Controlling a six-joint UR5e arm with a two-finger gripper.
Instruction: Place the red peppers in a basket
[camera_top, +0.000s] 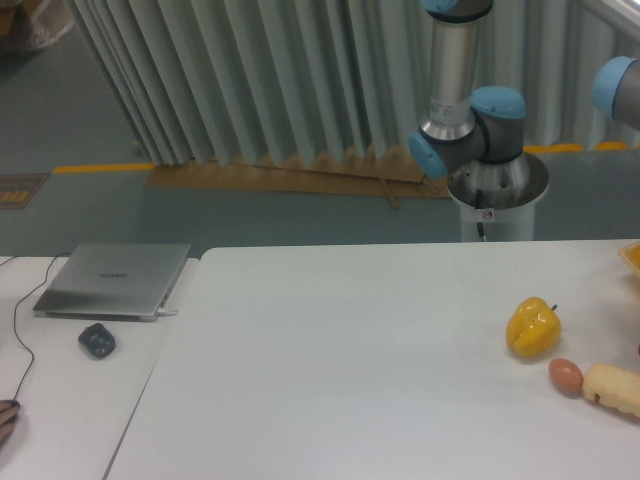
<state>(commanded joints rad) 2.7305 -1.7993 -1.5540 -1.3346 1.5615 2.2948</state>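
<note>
From my remote station I see a white table (350, 350) with the arm's base (497, 195) standing behind its far edge, towards the right. Only the arm's lower joints show; the tool is outside the picture, so I cannot tell whether its fingers are spread or pressed together.

Only a tiny red sliver, perhaps a red pepper's edge, is visible at the picture's right edge. Near the table's right edge sits a yellow pepper (533, 326), upright on its base, stem end tilted up and to the right. Just in front of it, closer to the near right corner, lie a small brown egg (565, 375) and, touching it, a pale bread-like piece (613, 388). At the right edge, further back, an orange-yellow sliver (631, 257) pokes in; it may be the basket's rim, but I cannot confirm.

I judge a red pepper would handle like the yellow one: light, firm, smooth and somewhat slippery, best gripped across its lobed body rather than by the stem.

On a separate table to the left rest a closed laptop (113, 279) and a dark mouse (96, 340).
</note>
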